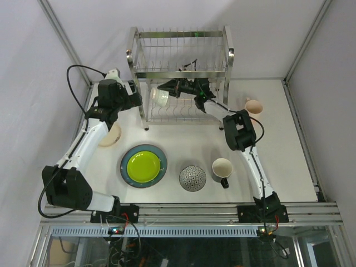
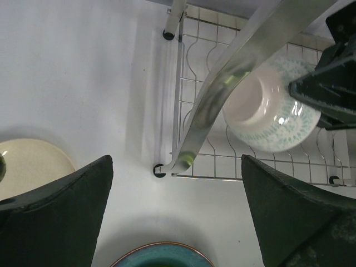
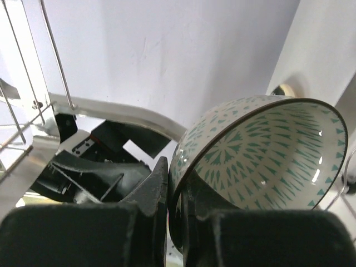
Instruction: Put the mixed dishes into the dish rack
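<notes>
The steel dish rack (image 1: 181,75) stands at the back. My right gripper (image 1: 169,90) reaches into its lower tier, shut on the rim of a white bowl with a teal pattern (image 1: 160,98); the right wrist view shows the gripper (image 3: 173,167) pinching the tilted bowl (image 3: 261,156). My left gripper (image 1: 136,94) is open and empty beside the rack's front-left post (image 2: 233,72), and the left wrist view (image 2: 175,161) shows the bowl (image 2: 267,111) over the wire shelf. A lime-green plate (image 1: 143,166) lies on the blue-grey plate (image 1: 125,167).
A black-and-white patterned bowl (image 1: 192,178) sits upright at front centre. A cream dark-handled mug (image 1: 222,168) stands to its right. A pink mug (image 1: 254,105) is right of the rack. A cream plate (image 1: 111,136) lies partly under my left arm.
</notes>
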You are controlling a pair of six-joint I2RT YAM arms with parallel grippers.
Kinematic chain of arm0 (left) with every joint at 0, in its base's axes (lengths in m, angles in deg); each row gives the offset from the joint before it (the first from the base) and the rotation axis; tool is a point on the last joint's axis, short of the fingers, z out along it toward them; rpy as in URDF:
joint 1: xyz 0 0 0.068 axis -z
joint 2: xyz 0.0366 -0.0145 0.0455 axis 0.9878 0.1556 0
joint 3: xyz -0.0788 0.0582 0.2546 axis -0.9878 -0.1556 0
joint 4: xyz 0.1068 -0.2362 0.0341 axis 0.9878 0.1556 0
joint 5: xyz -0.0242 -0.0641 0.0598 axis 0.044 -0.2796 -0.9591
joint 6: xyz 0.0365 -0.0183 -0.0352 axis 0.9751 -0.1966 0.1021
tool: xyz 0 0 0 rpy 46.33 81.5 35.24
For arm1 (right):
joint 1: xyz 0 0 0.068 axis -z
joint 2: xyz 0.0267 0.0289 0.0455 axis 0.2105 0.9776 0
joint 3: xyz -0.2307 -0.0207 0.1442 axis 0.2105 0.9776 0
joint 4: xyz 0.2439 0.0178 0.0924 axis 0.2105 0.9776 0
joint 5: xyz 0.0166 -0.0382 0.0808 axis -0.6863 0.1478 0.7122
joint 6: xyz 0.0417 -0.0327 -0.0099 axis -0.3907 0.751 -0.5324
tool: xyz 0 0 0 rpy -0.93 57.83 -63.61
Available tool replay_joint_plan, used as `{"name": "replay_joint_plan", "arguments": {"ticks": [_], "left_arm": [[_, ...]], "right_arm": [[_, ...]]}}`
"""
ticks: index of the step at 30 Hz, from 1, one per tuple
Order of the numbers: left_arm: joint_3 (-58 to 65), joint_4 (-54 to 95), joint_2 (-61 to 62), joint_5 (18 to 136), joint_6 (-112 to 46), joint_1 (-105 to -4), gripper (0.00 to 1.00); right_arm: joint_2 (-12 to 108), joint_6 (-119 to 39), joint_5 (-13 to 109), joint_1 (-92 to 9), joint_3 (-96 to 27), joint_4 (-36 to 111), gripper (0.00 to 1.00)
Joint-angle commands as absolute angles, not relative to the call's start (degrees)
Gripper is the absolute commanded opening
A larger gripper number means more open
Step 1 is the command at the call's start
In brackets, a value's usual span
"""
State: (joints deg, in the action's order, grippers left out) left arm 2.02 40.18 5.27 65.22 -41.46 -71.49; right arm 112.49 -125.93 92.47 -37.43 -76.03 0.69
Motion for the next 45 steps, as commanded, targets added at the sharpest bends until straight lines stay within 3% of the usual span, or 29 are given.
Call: {"name": "replay_joint_plan", "arguments": {"ticks": [1,6,22,29,31,33,35,45], "left_arm": [[4.61,37.70,4.35,64.12,-40.98,-71.75,1.00],[3.44,37.08,3.93,63.89,-40.86,-71.80,1.00],[7.17,31.18,12.48,60.54,-38.59,-70.20,1.00],[8.24,28.04,16.38,58.17,-37.15,-68.95,0.81],[8.37,27.68,17.07,58.14,-36.75,-68.76,0.70],[8.31,27.46,17.53,57.49,-36.62,-68.61,0.52],[8.13,27.52,17.75,57.16,-36.68,-68.57,0.42],[4.46,30.18,15.37,66.00,-33.60,-68.52,0.30]], "right_arm": [[117.35,-125.21,90.48,-37.47,-90.51,-0.62,0.00],[122.64,-123.20,87.88,-36.99,-98.29,3.10,0.00],[125.14,-121.02,85.45,-35.50,-100.03,-1.45,0.00],[124.00,-120.76,85.92,-34.89,-98.71,-0.91,0.00],[123.91,-121.01,85.89,-34.75,-98.11,-1.28,0.00],[123.74,-121.61,86.03,-34.79,-97.39,-2.03,0.00],[123.45,-121.85,86.10,-34.90,-96.47,-2.43,0.00],[120.02,-118.13,87.44,-35.72,-91.59,-1.60,0.00]]}}
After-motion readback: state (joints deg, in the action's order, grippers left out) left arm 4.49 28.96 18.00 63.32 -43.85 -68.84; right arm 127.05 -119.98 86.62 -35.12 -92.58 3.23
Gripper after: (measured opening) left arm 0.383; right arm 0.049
